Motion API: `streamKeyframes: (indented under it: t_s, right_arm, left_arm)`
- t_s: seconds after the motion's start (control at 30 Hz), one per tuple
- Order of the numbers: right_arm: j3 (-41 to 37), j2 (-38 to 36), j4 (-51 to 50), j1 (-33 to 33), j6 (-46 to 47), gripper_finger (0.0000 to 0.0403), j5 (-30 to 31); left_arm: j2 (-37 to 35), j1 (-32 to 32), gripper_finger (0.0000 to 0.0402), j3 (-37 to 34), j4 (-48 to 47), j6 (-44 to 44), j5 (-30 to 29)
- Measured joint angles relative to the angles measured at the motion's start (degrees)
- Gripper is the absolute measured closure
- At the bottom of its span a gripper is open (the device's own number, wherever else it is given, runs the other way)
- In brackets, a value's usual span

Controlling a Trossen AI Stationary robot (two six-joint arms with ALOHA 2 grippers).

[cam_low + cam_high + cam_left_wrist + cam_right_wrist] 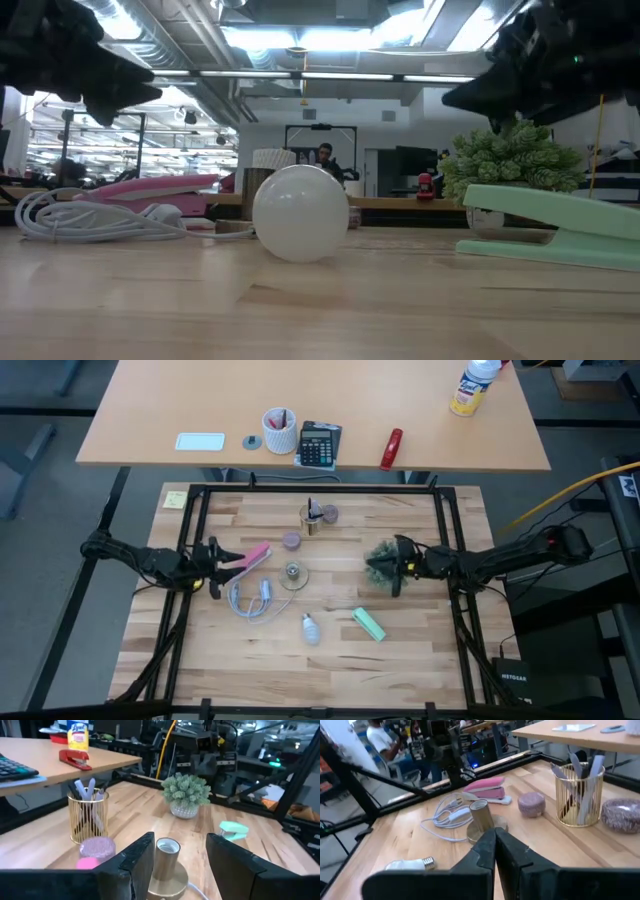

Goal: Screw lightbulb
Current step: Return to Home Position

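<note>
- On the pale wooden bench [400,660], in the high view, the small frosted-white lightbulb with a grey screw base [311,628] lies on its side toward the near edge. It is near the mint-green rectangular bar [369,624] and apart from the round tan socket with a metal centre [293,574]. The left tool [215,563] and right tool [388,565] hang either side of that socket. The right one looks slightly nearer the lightbulb.
- At bench height, only the lightbulb's smooth matt globe [300,213] shows. Its long axis therefore runs away from the near edge, with the base probably toward the socket.
- From the left wrist, the left tool [180,845] is spread and holds nothing. The socket's metal collar [167,854] stands framed between its fingers.
- From the right wrist, the right tool [495,840] is pressed together and empty. The lightbulb [412,864] lies free beyond it, its ribbed base showing. Either arm could likely draw back without disturbing it.
</note>
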Motion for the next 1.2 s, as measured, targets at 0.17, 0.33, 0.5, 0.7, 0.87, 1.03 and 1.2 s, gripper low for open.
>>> streamKeyframes:
  t_s: [0.17, 0.33, 0.5, 0.7, 0.87, 1.03, 1.2]
  right_arm:
    - [-4.0, 0.0, 3.8, -2.2, 2.2, 0.0388, -2.8]
    - [-6.5, -0.1, 4.1, -3.4, 3.2, 0.0388, -2.7]
    - [-8.8, -0.1, 4.6, -3.6, 4.6, 0.0388, -2.7]
    - [-9.8, -0.2, 4.4, -3.5, 5.4, 0.0388, 0.3]
    - [-9.4, -0.1, 4.0, -3.5, 5.4, 0.0388, 0.3]
    - [-7.9, 0.1, 3.4, -3.5, 5.4, 0.0388, 0.2]
    - [-7.3, -1.0, 2.3, -3.5, 5.4, 0.0388, 0.2]
  left_arm:
    - [0.0, 0.2, 0.0231, -0.2, 0.3, 4.0, 0.2]
    - [0.0, 1.0, 0.0231, -0.2, 0.2, 8.3, 0.2]
    - [0.0, 1.9, 0.0231, -0.2, 0.1, 14.6, 0.1]
    - [0.0, 2.5, 0.0231, -0.2, 0.0, 21.3, 0.1]
    - [0.0, 2.5, 0.0231, -0.2, 0.0, 21.8, 0.1]
    - [0.0, 2.5, 0.0231, -0.2, -0.1, 21.8, 0.1]
    - [0.0, 2.5, 0.0231, -0.2, -0.1, 21.8, 0.1]
